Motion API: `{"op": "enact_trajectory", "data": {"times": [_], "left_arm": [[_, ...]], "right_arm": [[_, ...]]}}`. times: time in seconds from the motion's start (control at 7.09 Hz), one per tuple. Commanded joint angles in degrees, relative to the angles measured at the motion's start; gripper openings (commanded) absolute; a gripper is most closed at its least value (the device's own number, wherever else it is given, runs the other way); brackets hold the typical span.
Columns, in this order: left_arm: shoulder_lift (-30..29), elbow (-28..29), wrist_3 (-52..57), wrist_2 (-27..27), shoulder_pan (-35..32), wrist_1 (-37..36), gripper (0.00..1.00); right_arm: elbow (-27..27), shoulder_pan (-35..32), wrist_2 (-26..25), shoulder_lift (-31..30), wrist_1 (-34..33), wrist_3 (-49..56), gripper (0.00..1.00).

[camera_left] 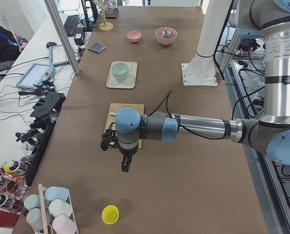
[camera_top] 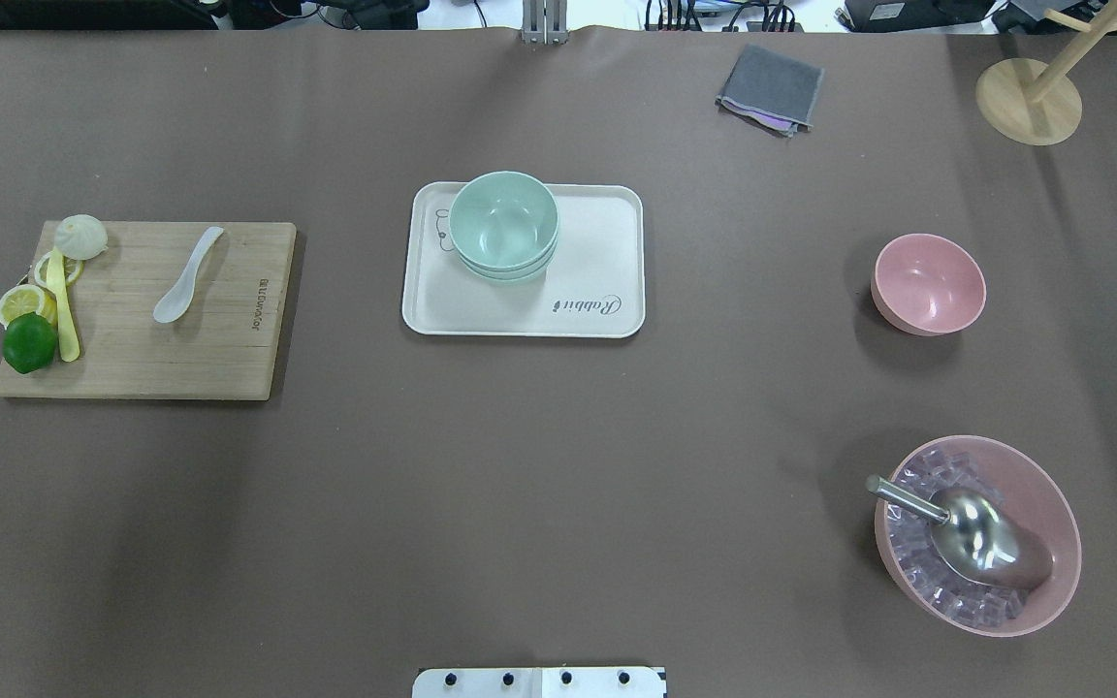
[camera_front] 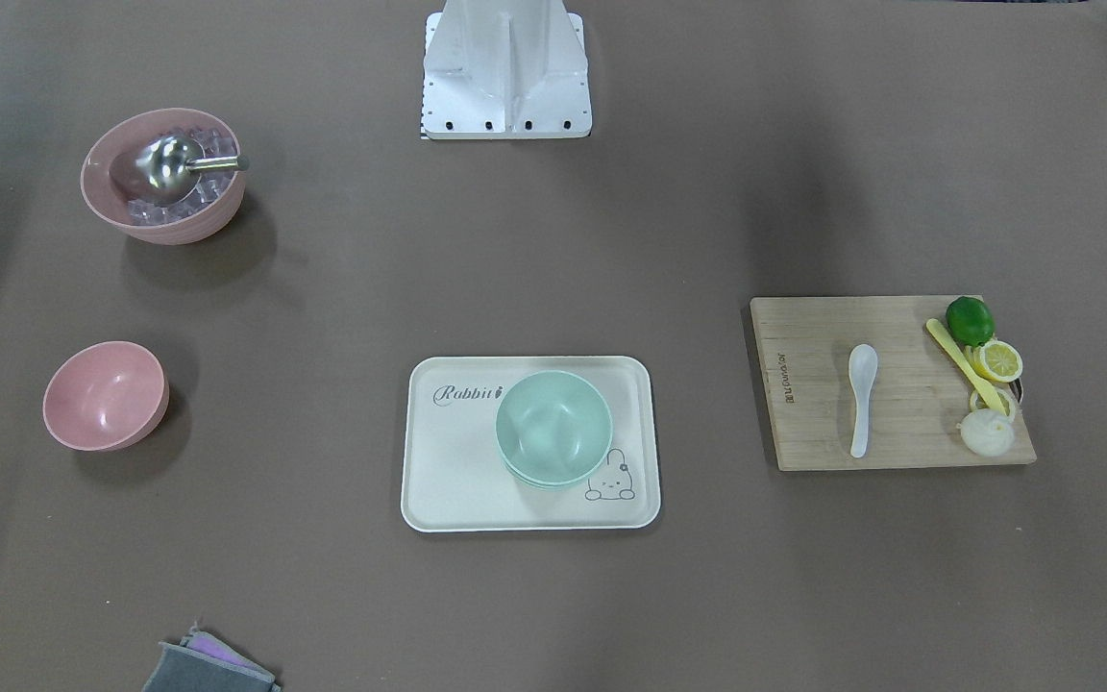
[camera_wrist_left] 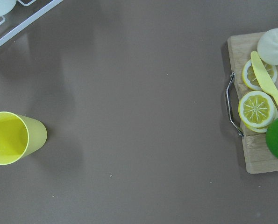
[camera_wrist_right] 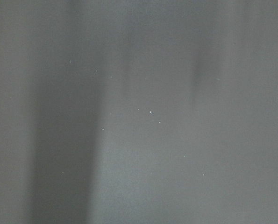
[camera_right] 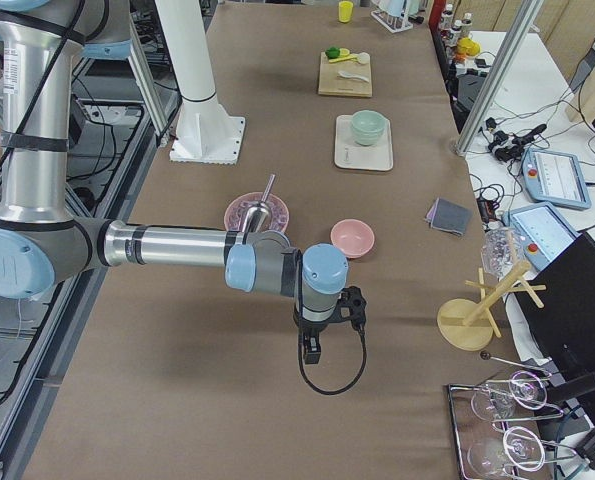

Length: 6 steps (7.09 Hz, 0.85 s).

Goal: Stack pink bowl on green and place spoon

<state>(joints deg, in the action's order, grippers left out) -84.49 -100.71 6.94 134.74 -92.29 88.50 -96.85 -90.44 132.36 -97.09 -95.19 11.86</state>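
The small pink bowl (camera_front: 105, 395) (camera_top: 928, 283) stands empty on the table at the robot's right. Green bowls (camera_front: 553, 426) (camera_top: 503, 221) are nested on a white tray (camera_front: 457, 481) (camera_top: 597, 252) at mid-table. The white spoon (camera_front: 861, 396) (camera_top: 186, 275) lies on a wooden cutting board (camera_front: 813, 384) (camera_top: 229, 339) at the robot's left. My left gripper (camera_left: 126, 166) hangs over bare table beyond the board's outer end. My right gripper (camera_right: 312, 350) hangs over bare table past the pink bowl. Both show only in the side views, so I cannot tell whether they are open or shut.
A large pink bowl (camera_front: 164, 173) (camera_top: 975, 533) holds ice cubes and a metal scoop. A lime (camera_top: 29, 341), lemon slices, a bun and a yellow knife sit at the board's outer end. A yellow cup (camera_wrist_left: 12, 137) stands upright. A grey cloth (camera_top: 770, 87) and a wooden stand (camera_top: 1029, 97) sit at the far edge.
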Motion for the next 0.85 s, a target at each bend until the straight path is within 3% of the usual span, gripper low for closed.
{"op": "enact_trajectory", "data": {"times": [0.0, 0.42, 0.56, 0.71], "left_arm": [[0.03, -0.02, 0.18, -0.26, 0.70, 0.09, 0.98], [-0.15, -0.10, 0.18, -0.09, 0.79, 0.53, 0.98], [-0.84, -0.02, 0.09, -0.09, 0.79, 0.44, 0.98], [-1.20, -0.02, 0.09, -0.17, 0.79, 0.44, 0.98]], "right_arm": [[0.00, 0.00, 0.00, 0.06, 0.00, 0.00, 1.00], [-0.53, 0.00, -0.09, 0.58, 0.18, 0.09, 1.00], [-0.44, 0.00, -0.09, 1.37, 2.87, 0.09, 1.00], [0.34, 0.00, -0.09, 1.46, 11.08, -0.61, 1.00]]}}
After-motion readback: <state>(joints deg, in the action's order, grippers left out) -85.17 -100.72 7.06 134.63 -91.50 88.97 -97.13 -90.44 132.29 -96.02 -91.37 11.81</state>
